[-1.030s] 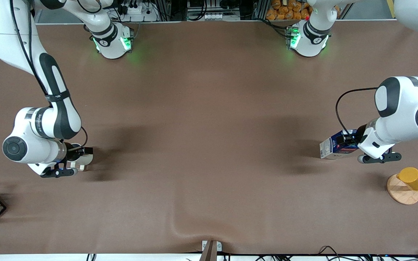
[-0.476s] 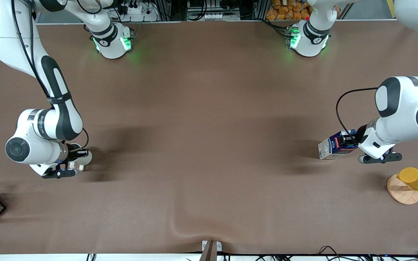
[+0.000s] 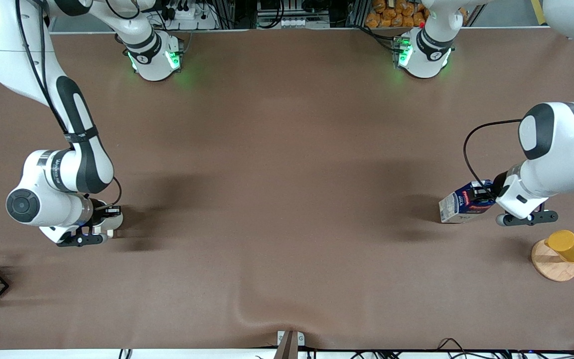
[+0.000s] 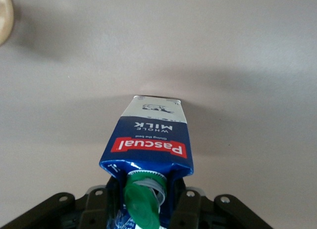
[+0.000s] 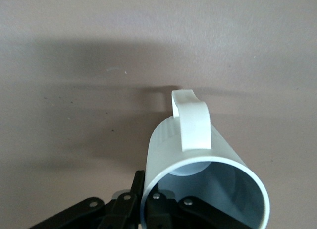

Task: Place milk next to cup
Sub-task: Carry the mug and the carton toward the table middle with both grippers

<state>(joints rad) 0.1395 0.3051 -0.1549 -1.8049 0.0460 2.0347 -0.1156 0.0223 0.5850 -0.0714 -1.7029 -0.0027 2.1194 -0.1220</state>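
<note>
Both grippers clamped: left on the milk, right on the cup.

The left gripper has its jaws closed on the gable top of the milk, at the left arm's end of the table near a yellow cup on a wooden coaster. The right gripper pinches the rim of the cup, at the right arm's end, well apart from the milk.

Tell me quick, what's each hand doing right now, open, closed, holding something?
Left hand: closed on the milk, gripping its top end.
Right hand: closed on the cup, gripping its rim.
</note>
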